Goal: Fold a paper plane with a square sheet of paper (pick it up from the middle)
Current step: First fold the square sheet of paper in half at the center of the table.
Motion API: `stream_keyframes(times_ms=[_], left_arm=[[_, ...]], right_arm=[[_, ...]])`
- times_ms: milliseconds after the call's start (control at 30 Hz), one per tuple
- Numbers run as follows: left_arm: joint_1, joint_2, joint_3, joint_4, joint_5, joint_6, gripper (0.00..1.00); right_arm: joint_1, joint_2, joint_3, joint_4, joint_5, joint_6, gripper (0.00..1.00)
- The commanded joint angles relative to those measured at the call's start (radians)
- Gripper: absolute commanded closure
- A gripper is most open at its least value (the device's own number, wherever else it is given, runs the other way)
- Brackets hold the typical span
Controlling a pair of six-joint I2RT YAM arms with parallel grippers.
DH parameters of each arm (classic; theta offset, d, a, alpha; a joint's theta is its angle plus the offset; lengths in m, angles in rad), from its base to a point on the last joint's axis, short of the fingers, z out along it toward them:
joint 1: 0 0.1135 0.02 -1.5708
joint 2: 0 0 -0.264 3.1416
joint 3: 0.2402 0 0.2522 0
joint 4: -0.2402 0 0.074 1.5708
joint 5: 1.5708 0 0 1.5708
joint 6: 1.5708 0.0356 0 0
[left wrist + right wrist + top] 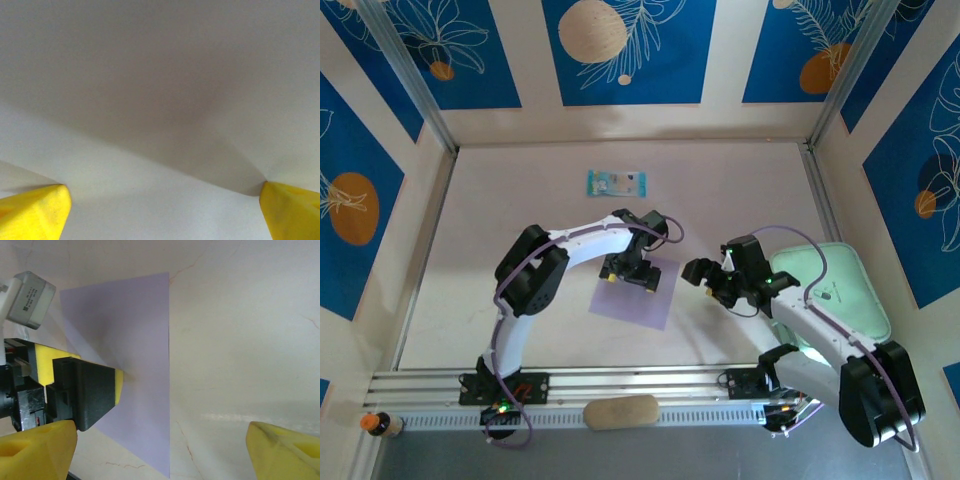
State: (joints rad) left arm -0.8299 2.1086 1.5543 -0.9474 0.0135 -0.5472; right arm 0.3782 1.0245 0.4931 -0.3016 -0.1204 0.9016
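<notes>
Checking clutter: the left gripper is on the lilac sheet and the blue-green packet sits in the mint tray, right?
No: the blue-green packet lies on the table far from the mint tray, per the top external view. The left gripper is on the lilac sheet.

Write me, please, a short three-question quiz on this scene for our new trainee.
1. True or false: the square sheet of paper is already folded into a pointed dart.
2. Whose fingertips rest on the sheet: A the left pincer, B the right one, C both?
3. What lies on the table beyond the sheet, towards the far wall?
Key: 1 false, it lies open as a sheet. 2 A. 3 The small blue-green packet.
</notes>
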Motion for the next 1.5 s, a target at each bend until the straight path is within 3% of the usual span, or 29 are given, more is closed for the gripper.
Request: stream_keyframes(times_ms=[0,533,733,1033,1167,1467], left_arm=[[-0.008,0.039,-0.066,0.033,0.021,-0.027,0.03],[-0.022,0.036,-0.086,0.052,-0.003,-0.026,0.12],[-0.022,-0.041,-0.073,0.076,0.011,-0.008,0.28],[-0.013,-0.251,-0.194,0.249,0.061,-0.014,0.51],[0.013,-0.332,-0.264,0.343,0.163,-0.04,0.53],[0.117,-0.456,-0.453,0.689,0.525,-0.227,0.55]], right_arm=[[-0.002,-0.027,-0.008,-0.019,-0.001,0.018,0.12],[0.002,0.011,0.021,-0.021,0.002,0.022,0.12],[0.016,0.043,0.059,-0.021,0.039,0.02,0.12],[0.014,0.086,0.12,-0.06,0.121,0.065,0.14],[-0.032,0.083,0.125,-0.081,0.138,0.147,0.18],[-0.093,-0.025,0.021,0.2,-0.105,0.085,0.19]])
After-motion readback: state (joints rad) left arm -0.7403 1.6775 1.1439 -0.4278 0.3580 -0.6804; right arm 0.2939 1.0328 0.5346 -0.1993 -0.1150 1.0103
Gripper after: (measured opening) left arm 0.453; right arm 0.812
